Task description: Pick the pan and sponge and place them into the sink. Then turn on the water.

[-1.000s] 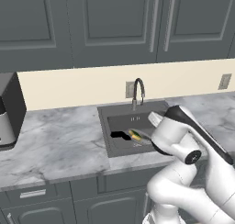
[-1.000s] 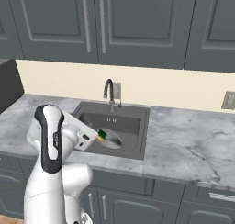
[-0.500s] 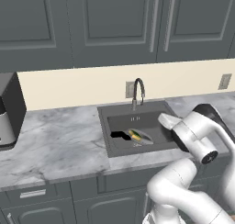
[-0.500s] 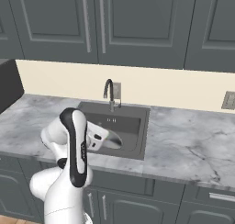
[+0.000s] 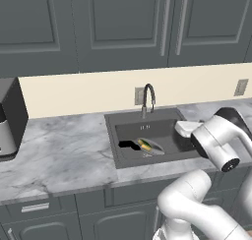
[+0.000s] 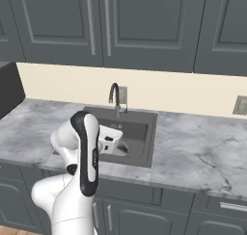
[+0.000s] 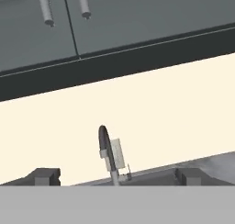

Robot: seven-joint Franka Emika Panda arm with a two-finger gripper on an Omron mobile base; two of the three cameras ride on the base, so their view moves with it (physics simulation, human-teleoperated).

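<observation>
The gripper (image 7: 117, 177) stands with its jaws wide apart, holding and touching nothing, pointed at the one faucet (image 7: 105, 147); compared with half a second ago the arm has swung up and back from the basin; one pan (image 5: 150, 147) lies in the one sink (image 5: 129, 129), handle leftward, with one sponge (image 5: 144, 145) resting on it; two cabinet handles (image 7: 46, 7) hang above.
</observation>
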